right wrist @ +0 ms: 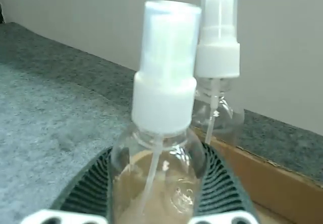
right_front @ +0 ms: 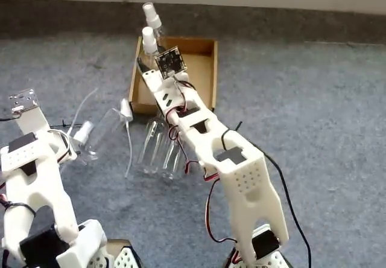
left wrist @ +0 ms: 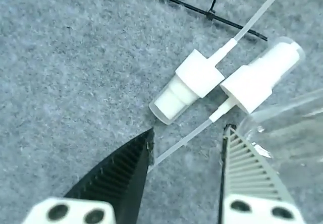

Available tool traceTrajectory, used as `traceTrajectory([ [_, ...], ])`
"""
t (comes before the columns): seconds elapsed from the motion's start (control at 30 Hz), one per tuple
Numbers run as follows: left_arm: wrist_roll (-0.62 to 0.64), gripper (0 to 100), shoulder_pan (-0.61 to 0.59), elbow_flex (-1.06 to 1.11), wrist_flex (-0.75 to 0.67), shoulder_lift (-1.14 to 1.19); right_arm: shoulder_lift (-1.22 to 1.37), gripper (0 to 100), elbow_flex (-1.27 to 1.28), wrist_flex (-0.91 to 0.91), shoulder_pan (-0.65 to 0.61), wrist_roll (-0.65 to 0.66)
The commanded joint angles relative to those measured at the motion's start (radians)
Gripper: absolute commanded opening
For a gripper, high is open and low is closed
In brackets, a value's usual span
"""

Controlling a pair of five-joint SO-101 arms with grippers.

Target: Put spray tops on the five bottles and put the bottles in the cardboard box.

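If released tilted, the bottle (right wrist: 160, 178) clamped in the right claw (right wrist: 156, 183) could be toppled against the neighbouring bottle (right wrist: 218, 57); the left claw (left wrist: 189, 133) is held apart.

The right arm (right_front: 235, 165) is covering the near wall of the cardboard box (right_front: 214, 69) and parts of the clear bottles (right_front: 154, 150) at its six o'clock. In the right wrist view the frame edge is cutting off the gripped bottle (right wrist: 156, 183), whose spray top (right wrist: 164, 98) is showing blurred.

high: overhead, far | left wrist: close, down at carpet (left wrist: 60, 57) | right wrist: close, level; cardboard box (right wrist: 282, 188) shared with high
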Motion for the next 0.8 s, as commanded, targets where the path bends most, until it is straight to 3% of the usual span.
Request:
traceTrajectory([
  [0.0, 0.008, 21, -0.005, -0.004, -0.012, -0.021, -0.019, 3.3, -0.065, 0.004, 0.004, -0.009],
  [0.2, 0.008, 21, -0.005, -0.004, -0.012, -0.021, -0.019, 17.7, -0.065, 0.008, 0.005, -0.009],
  [0.77, 0.008, 21, -0.004, -0.004, -0.014, -0.021, -0.028, 18.0, -0.065, 0.010, 0.004, -0.009],
])
